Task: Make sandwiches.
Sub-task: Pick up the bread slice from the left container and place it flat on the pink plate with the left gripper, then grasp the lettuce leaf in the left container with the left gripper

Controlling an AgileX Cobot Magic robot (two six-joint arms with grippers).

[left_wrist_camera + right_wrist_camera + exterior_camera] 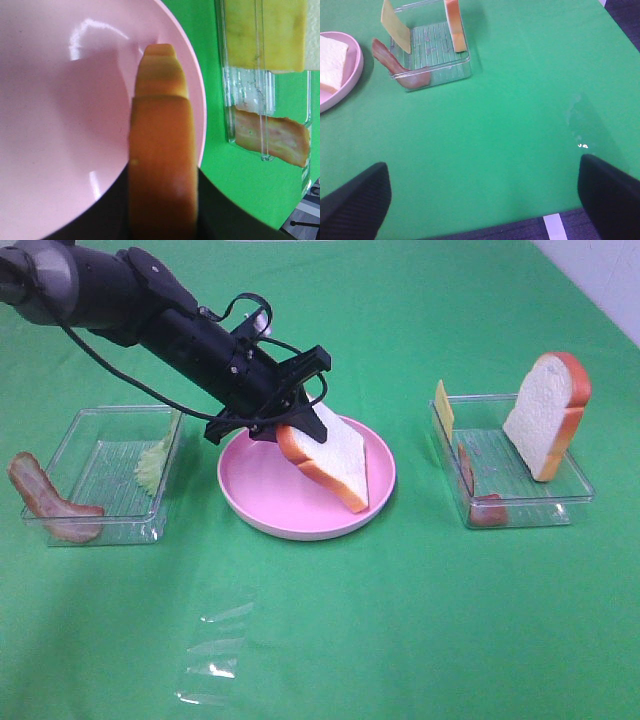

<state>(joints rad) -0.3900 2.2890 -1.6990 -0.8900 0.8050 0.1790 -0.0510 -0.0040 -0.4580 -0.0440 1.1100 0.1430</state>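
So the left gripper [300, 426] was clamped on a tilted bread slice [335, 462], its lower corner down by the pink plate [285, 527]'s right rim. The right gripper [482, 197] hung spread wide over bare green cloth [400, 640]. The left tray [60, 452] and right tray [578, 490] sat well clear of the plate, with a second slice [547, 415] leaning in the right one.
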